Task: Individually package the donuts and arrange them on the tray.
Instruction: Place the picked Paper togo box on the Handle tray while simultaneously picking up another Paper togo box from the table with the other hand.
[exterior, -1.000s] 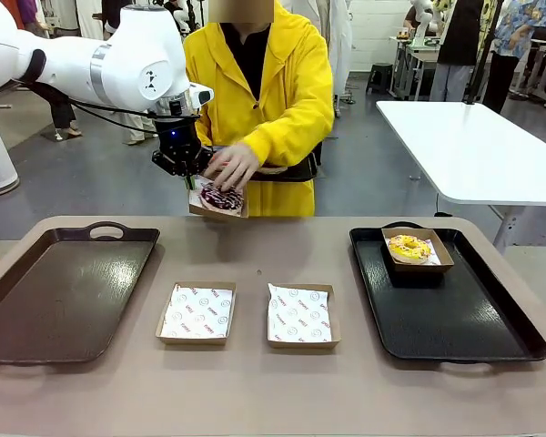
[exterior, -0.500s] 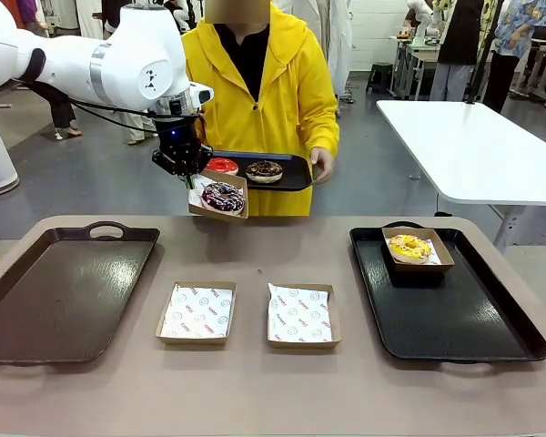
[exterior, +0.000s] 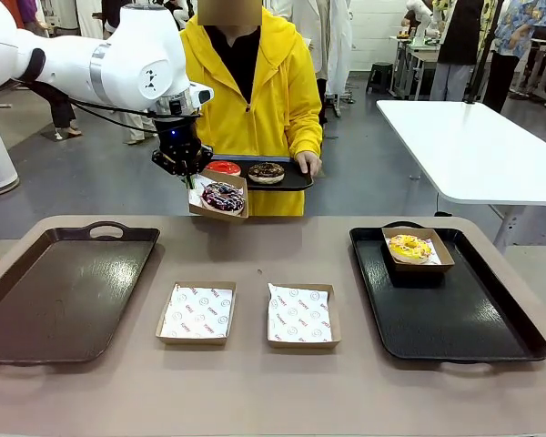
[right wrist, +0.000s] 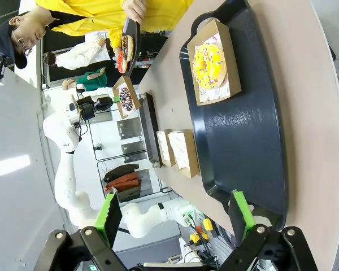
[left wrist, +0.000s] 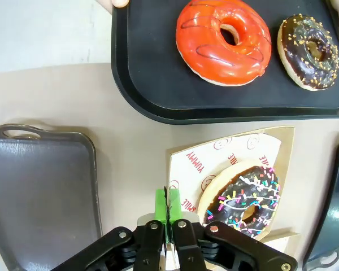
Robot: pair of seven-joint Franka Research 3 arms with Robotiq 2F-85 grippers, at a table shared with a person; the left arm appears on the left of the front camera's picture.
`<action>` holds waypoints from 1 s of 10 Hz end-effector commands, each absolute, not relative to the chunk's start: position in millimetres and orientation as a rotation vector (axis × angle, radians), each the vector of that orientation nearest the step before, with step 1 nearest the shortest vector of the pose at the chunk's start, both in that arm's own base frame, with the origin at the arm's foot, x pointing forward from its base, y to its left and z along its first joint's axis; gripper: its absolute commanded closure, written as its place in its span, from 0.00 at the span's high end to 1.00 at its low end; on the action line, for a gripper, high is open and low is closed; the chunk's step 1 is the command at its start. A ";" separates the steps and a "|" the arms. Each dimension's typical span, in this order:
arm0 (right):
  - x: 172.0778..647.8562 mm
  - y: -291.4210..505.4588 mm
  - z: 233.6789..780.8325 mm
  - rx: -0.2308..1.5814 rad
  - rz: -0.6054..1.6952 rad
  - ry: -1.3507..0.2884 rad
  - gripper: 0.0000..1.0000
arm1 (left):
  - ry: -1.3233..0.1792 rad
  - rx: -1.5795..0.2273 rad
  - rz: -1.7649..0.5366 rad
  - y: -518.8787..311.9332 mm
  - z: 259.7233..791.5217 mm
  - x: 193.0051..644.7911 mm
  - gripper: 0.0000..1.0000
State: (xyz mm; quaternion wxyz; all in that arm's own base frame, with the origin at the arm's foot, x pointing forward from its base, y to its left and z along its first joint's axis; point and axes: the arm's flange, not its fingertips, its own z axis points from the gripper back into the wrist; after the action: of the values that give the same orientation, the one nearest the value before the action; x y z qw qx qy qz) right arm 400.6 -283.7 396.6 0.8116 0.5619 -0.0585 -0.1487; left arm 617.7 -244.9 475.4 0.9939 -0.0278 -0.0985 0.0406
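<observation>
My left gripper hangs above the table's far edge, shut on the rim of a paper-lined cardboard box. In that box lies a dark donut with coloured sprinkles, close to the right of the pads in the left wrist view. Behind it the person holds a small black tray carrying a glossy red donut and a chocolate donut. A yellow donut sits boxed at the far end of the black tray on the right. My right gripper stands open to the right of that tray.
Two empty paper-lined boxes lie side by side in the middle of the table. A large brown tray rests on the left. A white table stands behind on the right.
The person's hand has left the sprinkled donut's box and gone back to the small tray, now held level behind it. My left gripper has stayed in place with the box.
</observation>
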 end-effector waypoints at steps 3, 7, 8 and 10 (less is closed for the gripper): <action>397.5 -281.2 398.1 1.203 -0.318 -0.130 1.00 | -0.200 -0.063 0.073 -242.5 475.5 615.8 0.00; 398.3 -223.8 449.4 0.982 -0.219 -0.248 1.00 | -0.153 -0.056 -0.034 -187.7 510.3 583.6 0.01; 402.9 -192.3 471.4 0.890 -0.193 -0.259 1.00 | -0.150 -0.035 -0.088 -159.0 519.1 578.6 0.01; 404.0 -132.1 490.3 0.737 -0.147 -0.283 1.00 | -0.160 0.005 -0.113 -115.7 521.0 571.0 0.01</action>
State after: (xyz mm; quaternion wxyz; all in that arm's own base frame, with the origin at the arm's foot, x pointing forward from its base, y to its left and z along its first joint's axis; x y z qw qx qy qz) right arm 413.6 -165.8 500.0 0.9037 0.4002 -0.1394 -0.0618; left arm 580.8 -130.5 529.5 0.9960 0.0017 -0.0773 -0.0459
